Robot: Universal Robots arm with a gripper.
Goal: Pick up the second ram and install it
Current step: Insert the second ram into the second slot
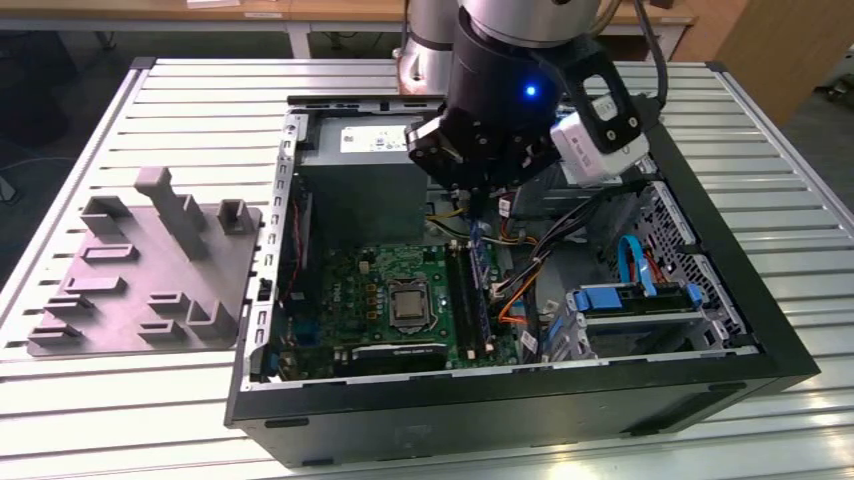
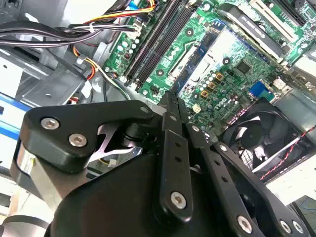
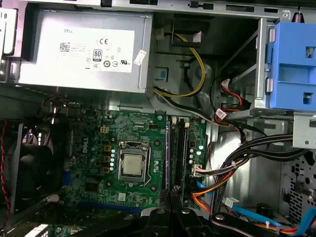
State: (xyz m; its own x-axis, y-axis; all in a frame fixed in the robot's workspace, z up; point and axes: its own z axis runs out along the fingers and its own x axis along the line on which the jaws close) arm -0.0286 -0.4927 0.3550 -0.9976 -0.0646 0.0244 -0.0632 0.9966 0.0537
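Observation:
My gripper hangs inside the open computer case, over the green motherboard. It is shut on a thin ram stick that points down at the long black memory slots. In the first wrist view the ram shows edge-on as a purplish strip running from the gripper along the slots. In the second wrist view the black fingers close to a narrow tip at the gripper, above the slots. I cannot tell whether the stick touches a slot.
A grey power supply sits at the case's far end. Cable bundles and a blue drive bay lie on the exterior view's right of the slots, and the processor on their left. A grey fixture stands on the slatted table beside the case.

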